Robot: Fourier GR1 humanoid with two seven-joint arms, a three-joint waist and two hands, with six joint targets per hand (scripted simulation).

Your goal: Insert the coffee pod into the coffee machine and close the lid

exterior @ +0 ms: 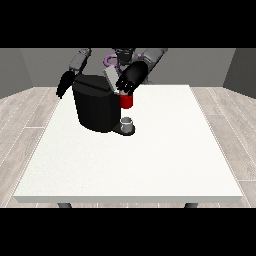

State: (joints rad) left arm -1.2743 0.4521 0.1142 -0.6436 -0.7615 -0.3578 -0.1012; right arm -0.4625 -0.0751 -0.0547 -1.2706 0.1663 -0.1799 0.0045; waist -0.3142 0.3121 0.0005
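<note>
The black coffee machine [96, 107] stands on the white table [150, 160], at the back left. Its grey lid [108, 77] is tilted up at the top. A red thing at the machine [127, 101] shows on its right side. The hand at the view's right [132, 76] hovers just above that red thing and next to the raised lid. The hand at the view's left [64, 85] hangs beside the machine's left edge with straight fingers and holds nothing. A small grey thing [127, 122] sits on the machine's base below the red thing.
The table's near edge [130, 199] runs across the view's bottom. Wooden floor surrounds the table on both sides. The robot's body [120, 56] is behind the machine.
</note>
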